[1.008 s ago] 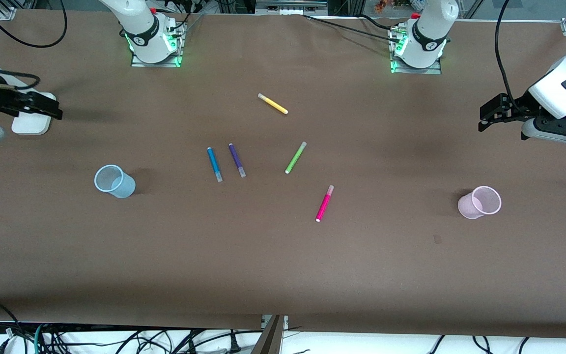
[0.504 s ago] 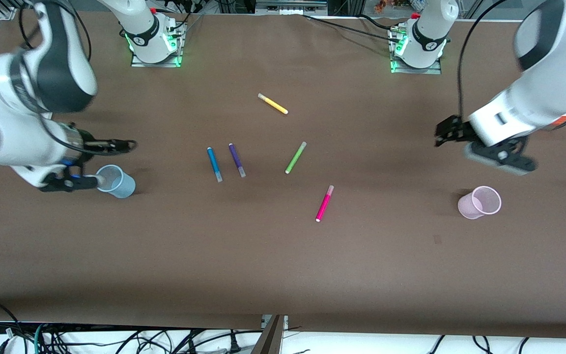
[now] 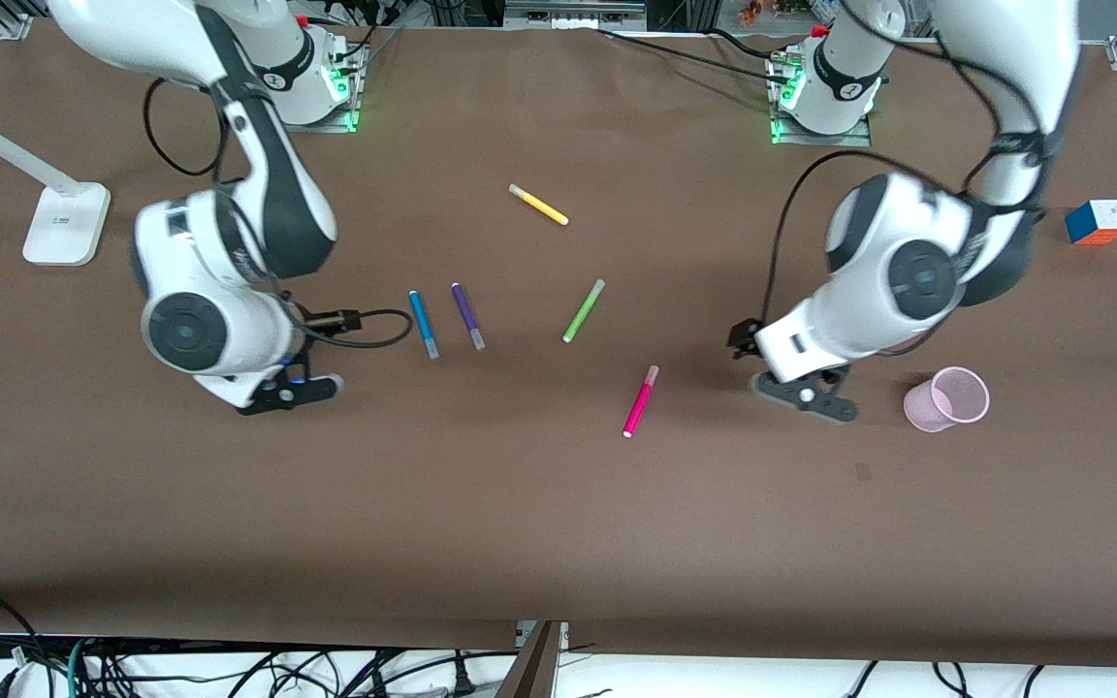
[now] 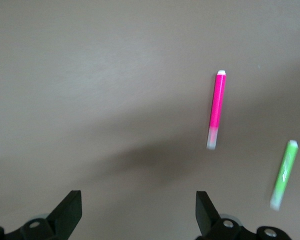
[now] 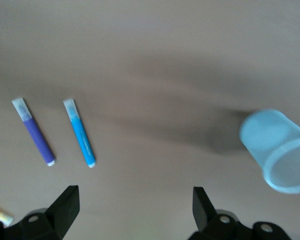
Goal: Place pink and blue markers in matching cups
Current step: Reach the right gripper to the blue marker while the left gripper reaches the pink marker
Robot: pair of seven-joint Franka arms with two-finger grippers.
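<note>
Left pincer (image 4: 135, 212) hovers spread near pink marker (image 3: 640, 400); right pincer (image 5: 132, 212), spread, near blue marker (image 3: 424, 324); it may grab purple pen (image 3: 467, 315) instead.

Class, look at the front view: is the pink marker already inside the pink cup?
No, the pink marker lies flat on the table, apart from the pink cup.

- The left arm reached down from its base, elbow bent, wrist low over the table.
- The left gripper (image 4: 135, 212) pointed down, fingers spread wide.
- The right gripper (image 5: 132, 212) likewise hung low, fingers apart, holding nothing.
</note>
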